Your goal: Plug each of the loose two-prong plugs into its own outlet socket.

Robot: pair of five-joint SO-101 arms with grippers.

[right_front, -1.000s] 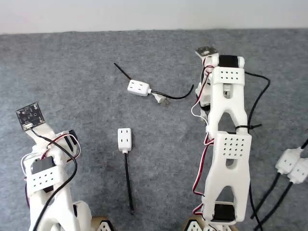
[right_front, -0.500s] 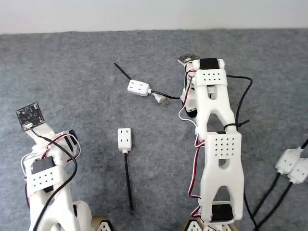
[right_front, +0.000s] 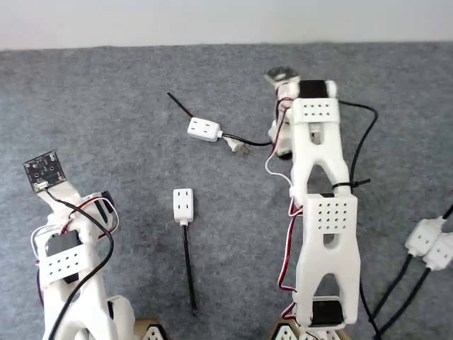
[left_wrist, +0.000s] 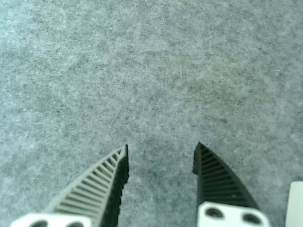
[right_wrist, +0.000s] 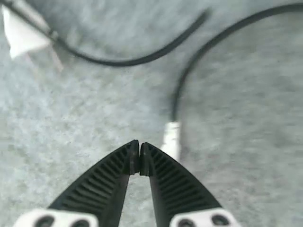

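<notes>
- Desk (right_front: 106, 85), covered in grey felt, carries everything.
- Right arm (right_front: 322, 212) stretches toward the far edge, right of the middle. The right gripper (right_wrist: 139, 157) has its jaws pressed together with nothing between them, just short of a small white cord end (right_wrist: 171, 139) that I cannot identify for sure.
- At the near left corner sits the left arm (right_front: 71, 262); the left gripper (left_wrist: 161, 151) is spread over bare felt.
- One triple outlet block (right_front: 203, 129) lies near the desk's middle, toward the far edge. A second outlet block (right_front: 183, 203) lies closer to the near edge. Nothing is seated in either.
- Loose two-prong plug (right_front: 237, 145) lies just beside the far block, the block's black cord (right_front: 258, 143) curving under the right arm.
- Handling, as I judge it: the plug looks light and rigid, with thin, bendable prongs. I would grip the body's flat sides, behind the prongs. The springy cord may twist it, and the light block probably slides unless braced.
</notes>
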